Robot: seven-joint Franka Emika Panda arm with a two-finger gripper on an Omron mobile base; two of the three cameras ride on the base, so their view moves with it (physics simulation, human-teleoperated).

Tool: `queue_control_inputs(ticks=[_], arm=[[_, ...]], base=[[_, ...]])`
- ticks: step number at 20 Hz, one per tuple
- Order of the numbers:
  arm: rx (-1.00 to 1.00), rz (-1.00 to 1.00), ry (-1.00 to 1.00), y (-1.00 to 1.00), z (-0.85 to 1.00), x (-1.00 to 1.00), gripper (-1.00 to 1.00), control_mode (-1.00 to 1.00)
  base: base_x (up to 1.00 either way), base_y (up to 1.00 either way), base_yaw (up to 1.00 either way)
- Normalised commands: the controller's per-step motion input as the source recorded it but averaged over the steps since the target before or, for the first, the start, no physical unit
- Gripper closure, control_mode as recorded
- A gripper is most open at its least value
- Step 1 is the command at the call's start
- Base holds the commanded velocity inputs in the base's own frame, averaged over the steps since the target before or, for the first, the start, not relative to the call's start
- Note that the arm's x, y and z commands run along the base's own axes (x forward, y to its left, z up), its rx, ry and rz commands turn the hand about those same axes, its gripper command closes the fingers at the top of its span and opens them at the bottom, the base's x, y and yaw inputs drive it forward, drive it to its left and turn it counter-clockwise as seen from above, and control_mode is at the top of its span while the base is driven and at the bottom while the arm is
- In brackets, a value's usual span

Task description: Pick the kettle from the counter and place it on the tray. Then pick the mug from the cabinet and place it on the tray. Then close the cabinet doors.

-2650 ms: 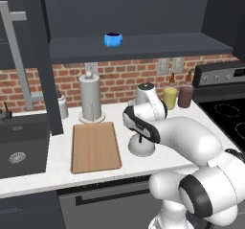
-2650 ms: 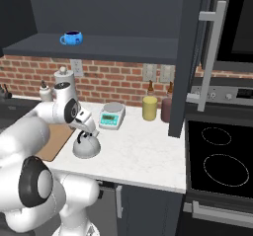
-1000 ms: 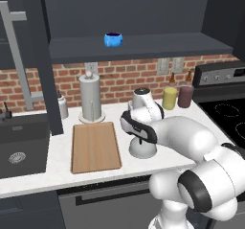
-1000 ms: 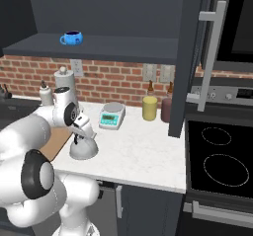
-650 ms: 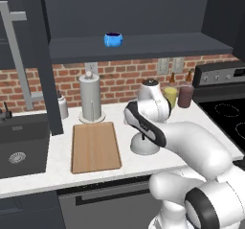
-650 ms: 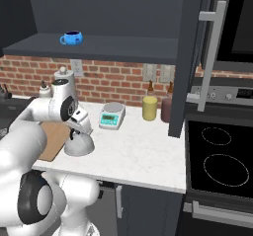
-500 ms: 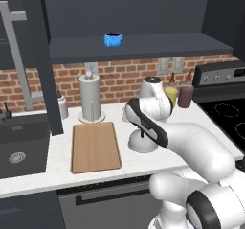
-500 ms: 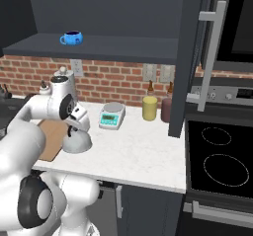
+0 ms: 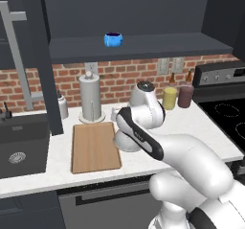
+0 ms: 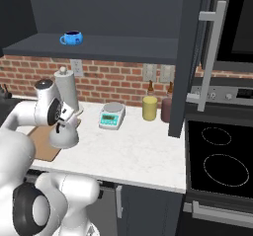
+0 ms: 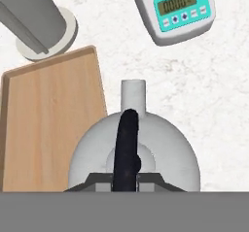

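Now the claw point(image 11: 127, 176) is clamped on the black handle of the kettle point(image 11: 160, 143), which overlaps the right edge of the wooden tray point(image 9: 94, 146). Bare counter point(image 10: 143, 151) spreads between kettle and digital scale point(image 11: 181, 10). Up on the cabinet point(image 9: 143, 46) shelf sits the blue mug point(image 9: 113, 39).

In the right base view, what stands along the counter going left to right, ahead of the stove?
tray → kettle → scale → yellow jar → maroon jar

light: even, soft, rendered | shadows: faint on counter point(image 9: 201, 127) | cabinet point(image 9: 143, 12) interior dim | blur: slight softness, no glare
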Motion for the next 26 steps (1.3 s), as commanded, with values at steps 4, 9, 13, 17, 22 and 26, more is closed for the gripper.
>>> queue_control_inputs(ticks=[4,9,13,17,22,26], arm=[[0.0,0.0,-0.12,0.58,0.09,0.16,1.0,-1.0],[0.0,0.0,-0.01,0.41,0.03,0.48,1.0,-1.0],[0.0,0.0,0.0,0.4,0.0,0.49,1.0,-1.0],[0.0,0.0,0.0,0.35,0.0,0.52,1.0,-1.0],[0.0,0.0,-0.04,0.38,0.0,0.38,1.0,-1.0],[0.0,0.0,-0.1,0.3,-0.06,0.27,1.0,-1.0]], base=[[0.0,0.0,0.0],[0.0,0.0,0.0],[0.0,0.0,0.0],[0.0,0.0,0.0],[0.0,0.0,0.0],[0.0,0.0,0.0]])
